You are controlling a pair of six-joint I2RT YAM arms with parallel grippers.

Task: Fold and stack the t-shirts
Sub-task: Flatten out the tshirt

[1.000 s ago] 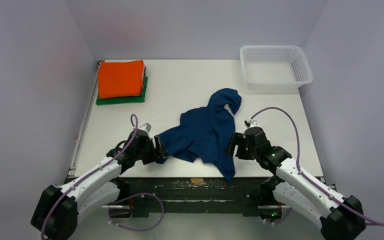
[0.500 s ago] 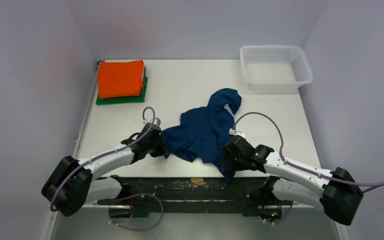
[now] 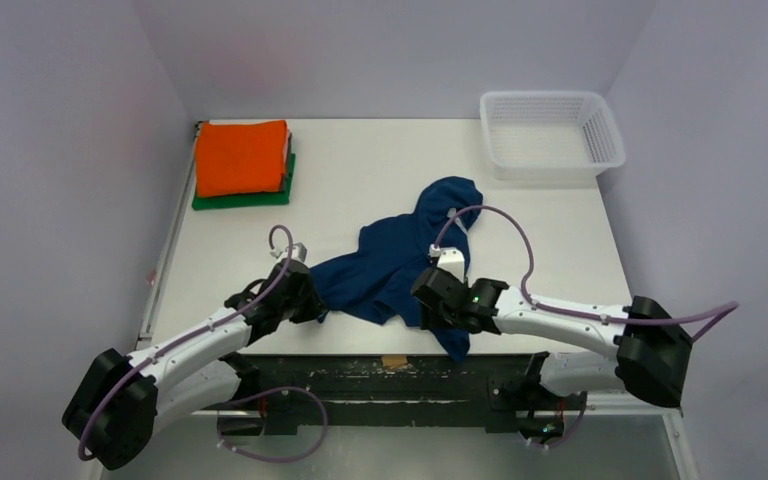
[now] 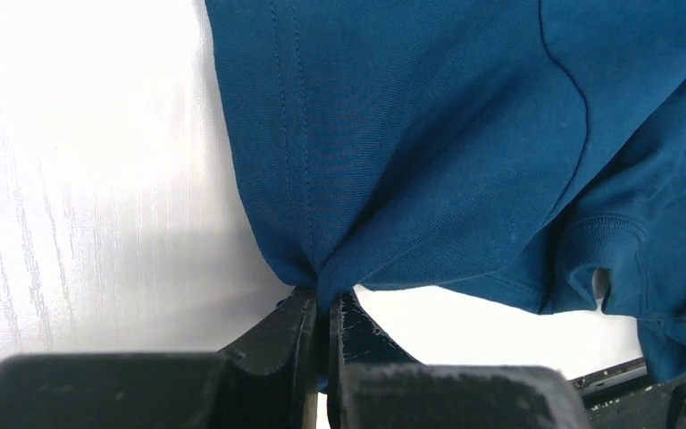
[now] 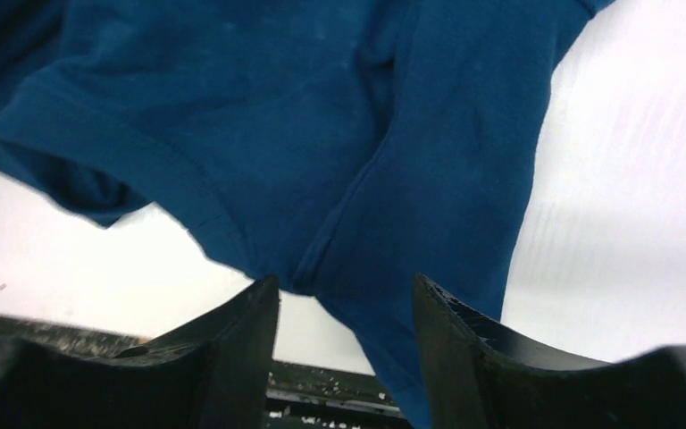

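Note:
A crumpled navy blue t-shirt (image 3: 405,262) lies on the white table, one corner hanging over the near edge. My left gripper (image 3: 319,300) is shut on the shirt's left hem, and in the left wrist view the cloth (image 4: 393,152) bunches into the closed jaws of that gripper (image 4: 326,302). My right gripper (image 3: 423,303) sits low at the shirt's near edge. In the right wrist view its gripper (image 5: 344,295) stands open, with a seam of the navy cloth (image 5: 339,161) between the fingers. A folded orange t-shirt (image 3: 241,155) rests on a folded green one (image 3: 243,199) at the back left.
A white mesh basket (image 3: 552,135) stands at the back right corner. Purple cables loop above both wrists. The table's near edge (image 3: 392,352) runs just below both grippers, with the dark frame beyond it.
My left gripper has closed on the shirt's left hem. My right arm has swung left and stretched low along the near edge, bringing its jaws over the shirt's lower part and narrowing them.

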